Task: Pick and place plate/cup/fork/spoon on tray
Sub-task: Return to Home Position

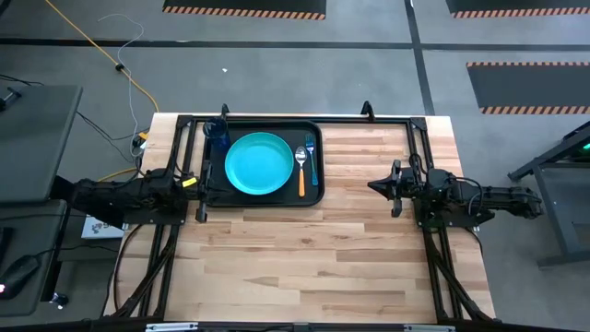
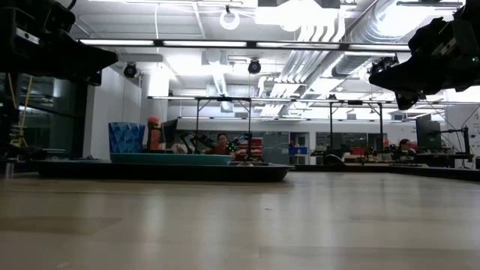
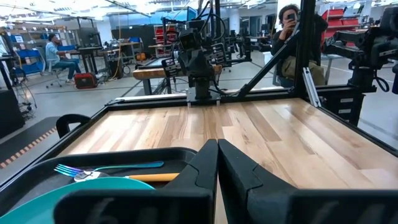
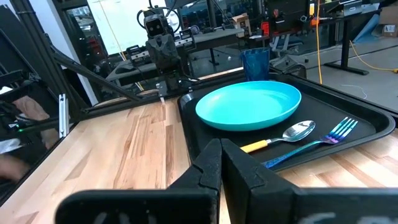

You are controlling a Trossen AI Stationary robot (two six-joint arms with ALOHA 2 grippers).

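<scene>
Turquoise plate [image 1: 259,164], cup [image 1: 218,134], spoon [image 1: 300,171] and fork [image 1: 311,159] set on tray [image 1: 267,199], left hand [image 3: 217,149] held by tray edge, right hand [image 4: 221,149] over worktop [image 1: 369,249], both closed, nothing gripped

One plate [image 1: 258,164], cup [image 1: 217,132], fork [image 1: 311,157], spoon [image 1: 300,171], tray [image 1: 277,127]

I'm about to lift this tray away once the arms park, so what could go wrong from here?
The left hand hangs right at the tray's left rim, close to the upright cup; a sloppy retreat might nudge the tray or tip the cup. The fork and spoon lie loose beside the right rim and could slide when carried. The right hand waits well apart.
</scene>
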